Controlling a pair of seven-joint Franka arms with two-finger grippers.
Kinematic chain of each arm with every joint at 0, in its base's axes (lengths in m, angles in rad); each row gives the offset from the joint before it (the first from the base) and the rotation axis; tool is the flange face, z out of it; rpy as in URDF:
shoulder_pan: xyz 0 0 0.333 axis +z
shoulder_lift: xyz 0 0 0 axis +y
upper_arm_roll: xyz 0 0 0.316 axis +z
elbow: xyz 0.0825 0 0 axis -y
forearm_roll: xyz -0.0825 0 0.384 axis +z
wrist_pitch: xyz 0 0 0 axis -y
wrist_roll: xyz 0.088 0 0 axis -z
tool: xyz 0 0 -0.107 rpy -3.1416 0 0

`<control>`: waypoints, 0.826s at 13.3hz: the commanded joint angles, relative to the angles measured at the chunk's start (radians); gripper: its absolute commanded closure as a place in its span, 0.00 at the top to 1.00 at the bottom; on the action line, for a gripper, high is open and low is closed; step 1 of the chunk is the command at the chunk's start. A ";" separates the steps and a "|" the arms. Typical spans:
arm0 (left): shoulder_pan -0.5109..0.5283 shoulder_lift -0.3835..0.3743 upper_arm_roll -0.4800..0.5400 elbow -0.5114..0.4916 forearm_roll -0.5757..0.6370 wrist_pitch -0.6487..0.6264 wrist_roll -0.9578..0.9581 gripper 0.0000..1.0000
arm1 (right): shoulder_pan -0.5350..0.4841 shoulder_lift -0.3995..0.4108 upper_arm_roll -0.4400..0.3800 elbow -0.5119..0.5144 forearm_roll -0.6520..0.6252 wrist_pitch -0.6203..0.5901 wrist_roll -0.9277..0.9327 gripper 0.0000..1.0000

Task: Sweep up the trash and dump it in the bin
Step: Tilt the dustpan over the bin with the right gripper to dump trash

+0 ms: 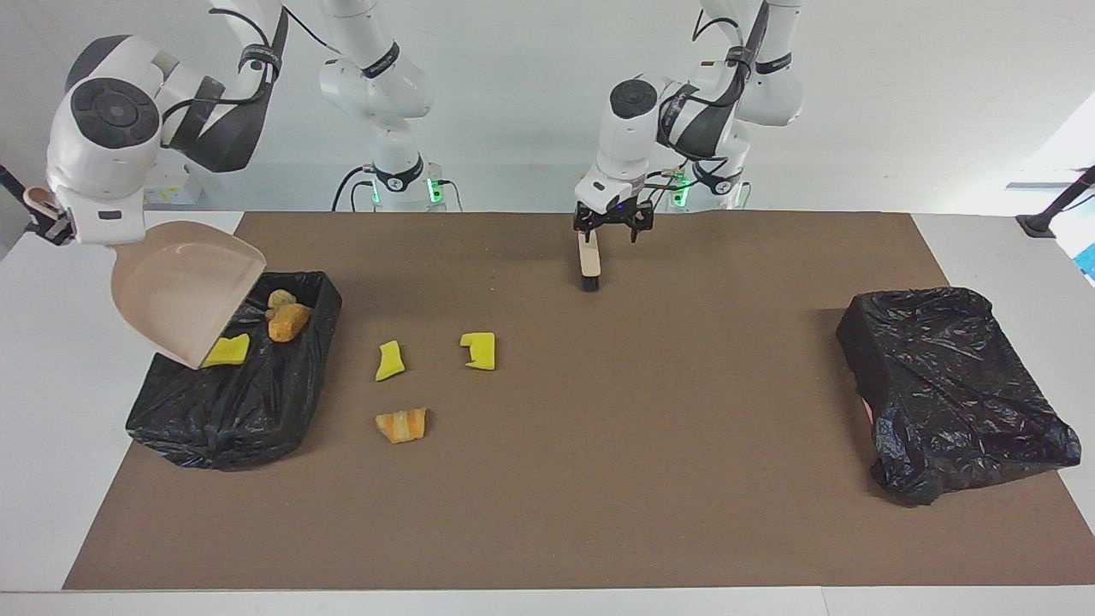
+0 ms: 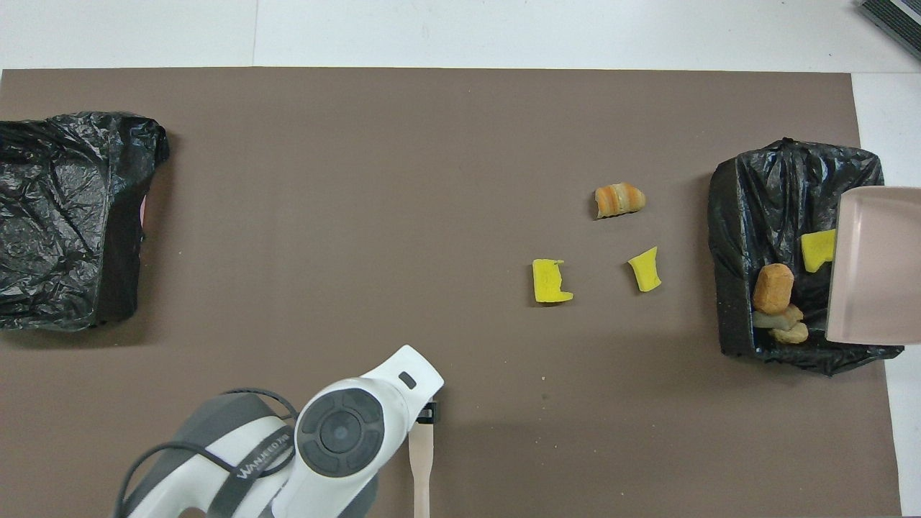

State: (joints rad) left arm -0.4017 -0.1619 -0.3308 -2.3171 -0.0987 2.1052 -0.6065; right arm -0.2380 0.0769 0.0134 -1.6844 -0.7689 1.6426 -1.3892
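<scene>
Surface: a white table [image 1: 51,411] covered by a brown mat [image 1: 599,479].
Room: plain white wall beyond the arm bases.
Bin: a box lined with a black bag [image 1: 231,411], at the right arm's end of the mat.
Second bag-covered box [image 1: 949,385]: at the left arm's end.
Trash in bin: a yellow chunk [image 1: 227,351] and orange-brown lumps [image 1: 287,322].
Trash on mat: two yellow chunks [image 1: 391,360] [image 1: 479,351] and a striped orange lump [image 1: 402,424], beside the bin, toward the middle.
Right gripper [image 1: 53,224]: holds the beige dustpan [image 1: 184,287] tilted over the bin; finger state cannot be told.
Left gripper [image 1: 612,224]: open above the brush [image 1: 588,261], bristles down on the mat.
</scene>
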 commanded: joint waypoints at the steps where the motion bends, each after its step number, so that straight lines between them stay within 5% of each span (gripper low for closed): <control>1: 0.127 0.019 -0.008 0.102 0.057 -0.063 0.098 1.00 | -0.004 -0.011 0.008 0.014 0.116 -0.024 0.015 0.00; 6: 0.312 0.019 -0.008 0.293 0.057 -0.266 0.362 1.00 | 0.008 -0.028 0.008 0.014 0.313 -0.020 0.155 0.00; 11: 0.409 0.021 -0.004 0.401 0.062 -0.373 0.497 1.00 | 0.011 -0.066 0.054 -0.040 0.479 -0.033 0.500 0.00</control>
State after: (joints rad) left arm -0.0375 -0.1559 -0.3256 -1.9771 -0.0561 1.7897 -0.1690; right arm -0.2246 0.0528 0.0413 -1.6792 -0.3313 1.6303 -1.0159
